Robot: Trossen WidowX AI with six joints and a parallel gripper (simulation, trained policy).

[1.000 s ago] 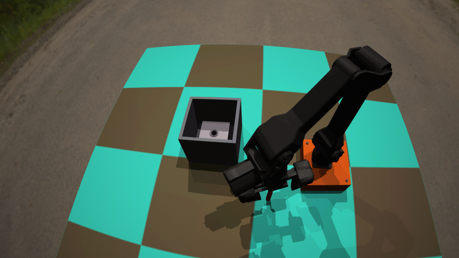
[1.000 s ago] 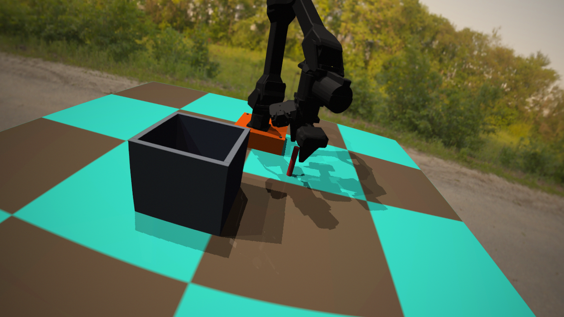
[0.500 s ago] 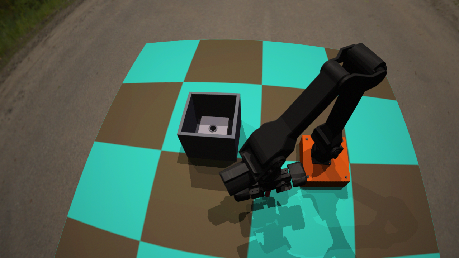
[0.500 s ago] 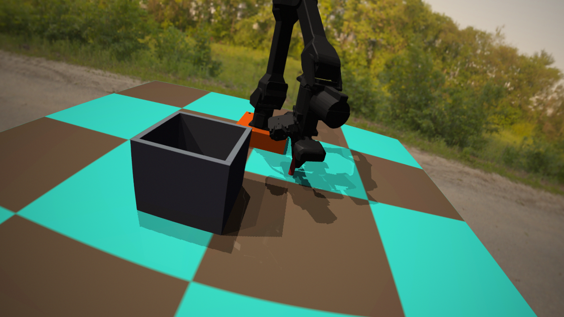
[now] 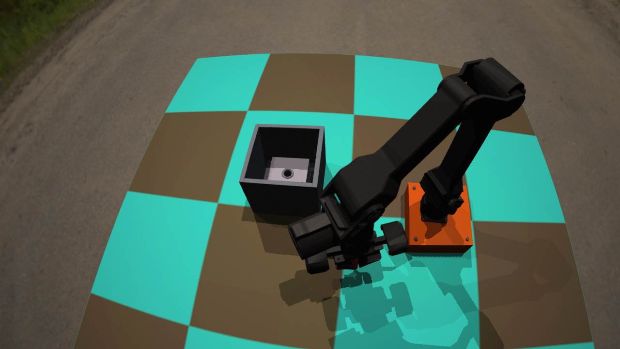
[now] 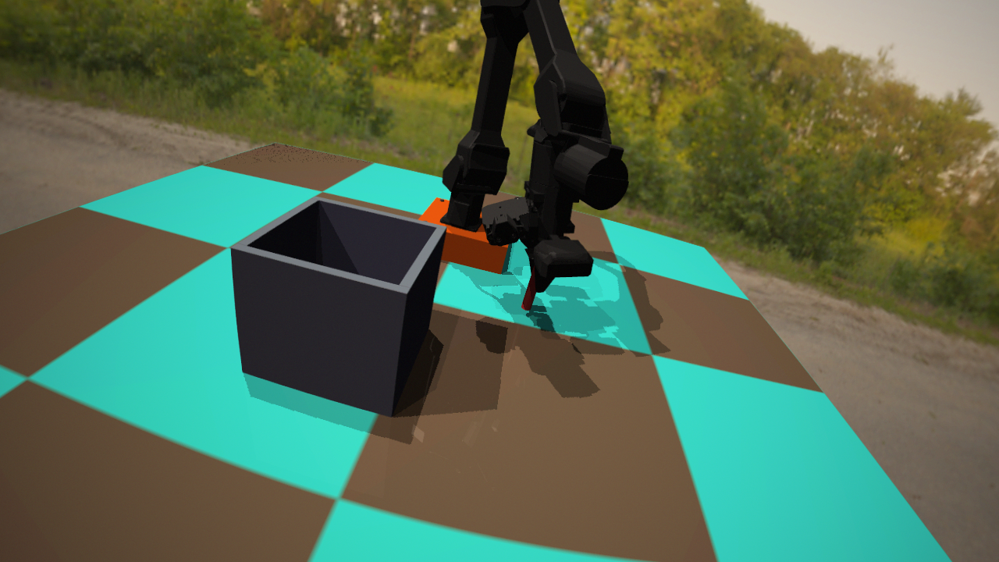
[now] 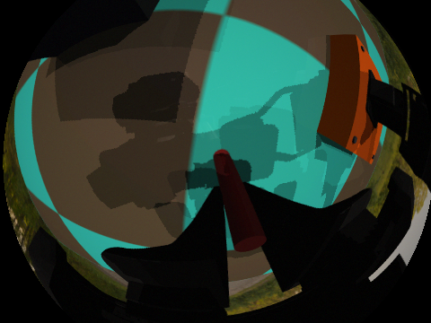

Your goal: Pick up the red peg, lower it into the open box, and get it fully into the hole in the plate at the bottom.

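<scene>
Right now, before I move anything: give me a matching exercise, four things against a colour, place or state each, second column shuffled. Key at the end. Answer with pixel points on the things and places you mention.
Things
1. red peg (image 5: 355, 263) (image 6: 528, 296) (image 7: 238, 211)
2. open box (image 5: 281, 199) (image 6: 321, 328) (image 7: 90, 27)
3. plate (image 5: 300, 176)
4. arm base (image 5: 453, 236) (image 6: 474, 251) (image 7: 343, 90)

Place, colour or state
A. pale, with a round hole
B. orange, under the arm
C. between the fingers (image 5: 344, 260) (image 6: 566, 258)
D. dark walls, lighter grey rim

Pairs: 1-C, 2-D, 3-A, 4-B

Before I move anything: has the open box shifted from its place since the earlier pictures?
No, the open box has not visibly moved either way, judged against the orange base in the top view.
</scene>
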